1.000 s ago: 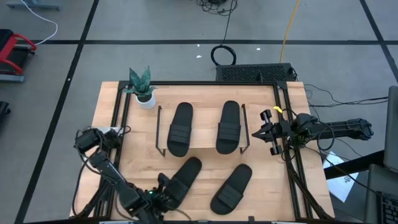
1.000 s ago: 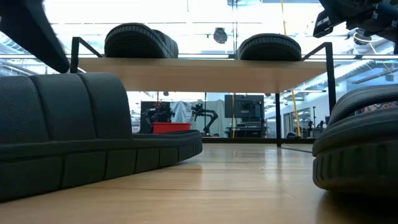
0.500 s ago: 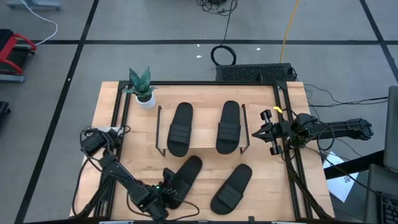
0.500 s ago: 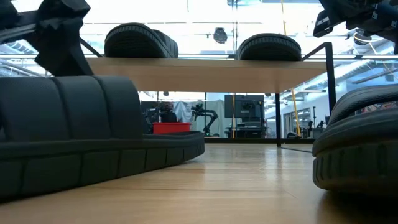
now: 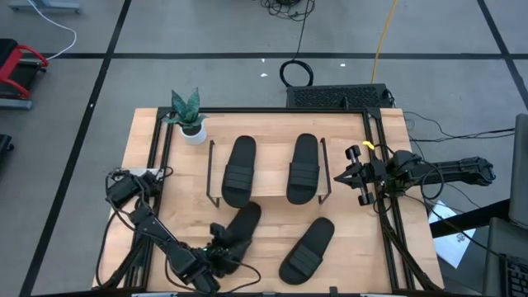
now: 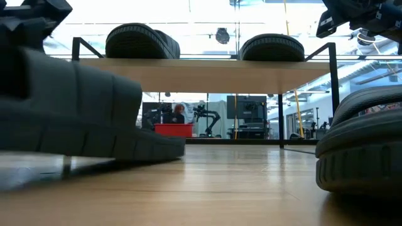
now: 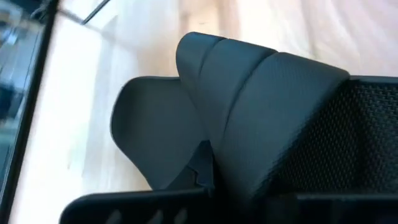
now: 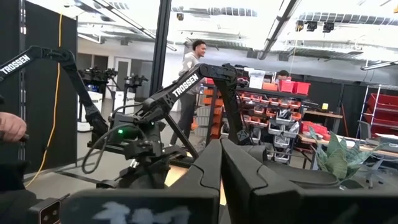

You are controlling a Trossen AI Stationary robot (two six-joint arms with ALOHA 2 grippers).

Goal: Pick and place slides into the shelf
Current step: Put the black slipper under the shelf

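High view: a slide in front of the shelf is clenched at its near end by the left end effector, that end raised off the tabletop. Two slides lie atop the shelf; a fourth lies before it. Right end effector, clamped empty, hovers beside the shelf.
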